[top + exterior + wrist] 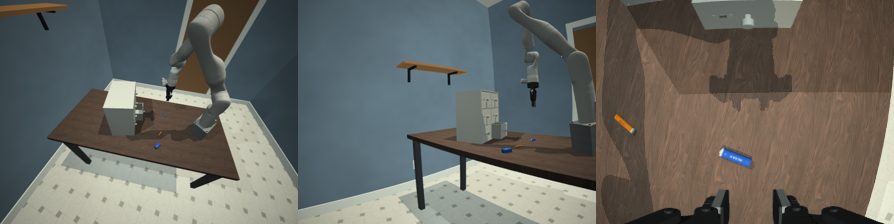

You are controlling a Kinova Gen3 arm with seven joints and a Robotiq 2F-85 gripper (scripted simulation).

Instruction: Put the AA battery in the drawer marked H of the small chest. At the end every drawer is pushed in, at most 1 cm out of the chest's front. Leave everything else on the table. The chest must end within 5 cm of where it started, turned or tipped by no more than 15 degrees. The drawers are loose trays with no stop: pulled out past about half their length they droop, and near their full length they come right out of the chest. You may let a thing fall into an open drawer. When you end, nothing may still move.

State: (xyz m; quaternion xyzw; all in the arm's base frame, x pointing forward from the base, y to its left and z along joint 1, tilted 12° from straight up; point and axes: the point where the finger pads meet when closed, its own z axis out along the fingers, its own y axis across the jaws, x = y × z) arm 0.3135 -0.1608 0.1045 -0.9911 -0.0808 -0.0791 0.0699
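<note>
The AA battery (163, 116), a small blue cylinder with a pale tip, lies on the dark wooden table in front of the chest; it also shows in the exterior view (532, 139) and the wrist view (736, 157). The pale chest (122, 108) (476, 115) has one bottom-row drawer (140, 112) (499, 130) pulled partly out and empty; I cannot read its letter. My gripper (168, 98) (533, 103) (751, 202) hangs high above the table, pointing down, roughly over the battery. Its fingers stand a little apart with nothing between them.
An orange stick (159, 133) (518, 146) (624, 123) and a blue block (157, 145) (506, 150) lie on the table nearer the front edge. The arm's grey base (203, 128) stands on the table to the right. The chest's other drawers are pushed in.
</note>
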